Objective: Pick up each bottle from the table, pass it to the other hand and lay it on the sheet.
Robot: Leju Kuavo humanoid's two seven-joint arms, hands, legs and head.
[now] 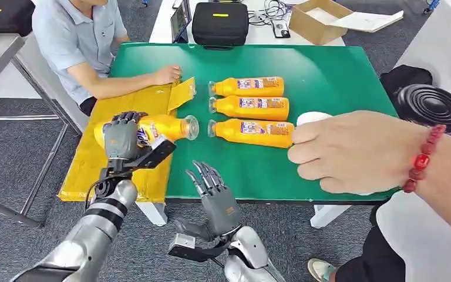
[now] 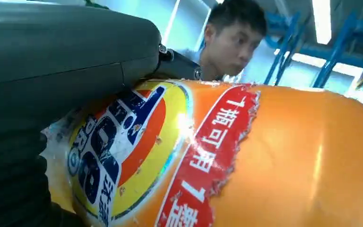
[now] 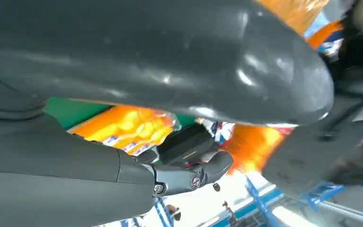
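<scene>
My left hand (image 1: 122, 140) grips an orange bottle (image 1: 163, 127) around its labelled middle. The bottle lies sideways well above the yellow sheet (image 1: 91, 161), its cap end pointing toward the green table (image 1: 329, 70). In the left wrist view the bottle's label (image 2: 179, 156) sits right against my left hand (image 2: 52, 80). My right hand (image 1: 214, 195) hovers at the table's front edge, fingers spread and holding nothing; its thumb (image 3: 170, 61) looms large in the right wrist view. Three more orange bottles (image 1: 252, 108) lie side by side on the table.
A seated person rests a hand (image 1: 167, 74) on the sheet's far edge. Another person's hand (image 1: 352, 154) with a red bead bracelet reaches over the table's right front, touching something white (image 1: 312, 117). A black case (image 1: 220, 23) and a cardboard box (image 1: 317, 20) stand behind.
</scene>
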